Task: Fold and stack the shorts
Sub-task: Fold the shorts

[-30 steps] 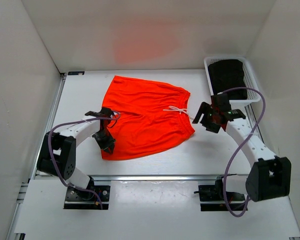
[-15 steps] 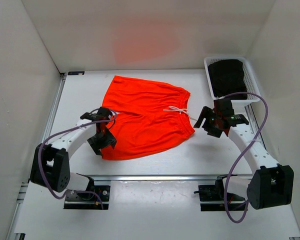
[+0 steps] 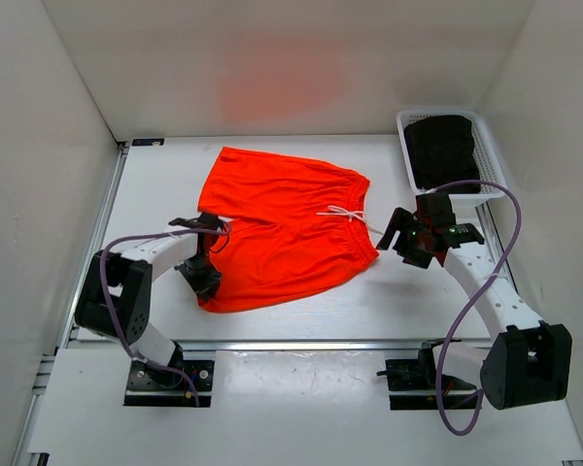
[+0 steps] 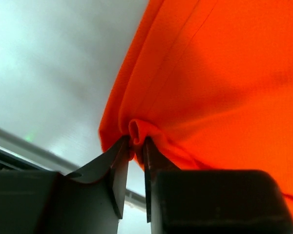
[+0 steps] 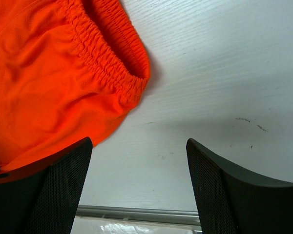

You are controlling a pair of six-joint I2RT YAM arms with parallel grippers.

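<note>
Start near you, at the bottom left of the top view. Your left gripper (image 3: 203,276) is pinched tight on the shorts (image 3: 284,225). In the left wrist view, a small fold of orange cloth sits squeezed between the two fingers (image 4: 118,168). It is the near left corner of the shorts, at a leg end.

Your right gripper (image 3: 400,233) is at the middle right of the top view. Its fingers are spread wide and hold nothing. In the right wrist view, the stretchy waistband (image 5: 109,63) lies in the upper left, and only bare table shows between the fingers. So the cloth is a little to the left of that gripper, close but not touching.

The shorts lie flat in the middle of the table (image 3: 408,306). They lie sideways: the waist is on the right and the legs point left. The white cord (image 3: 342,213) rests by the waist. So your left arm is nearer the legs, and your right arm is nearer the waist. I think the right gripper must slide left to the waist corner before you can fold.

The table is white, smooth and flat. Farther back, in the upper right, a white basket (image 3: 438,112) holds black clothes (image 3: 445,148). Plain white walls (image 3: 272,58) stand all around.
</note>
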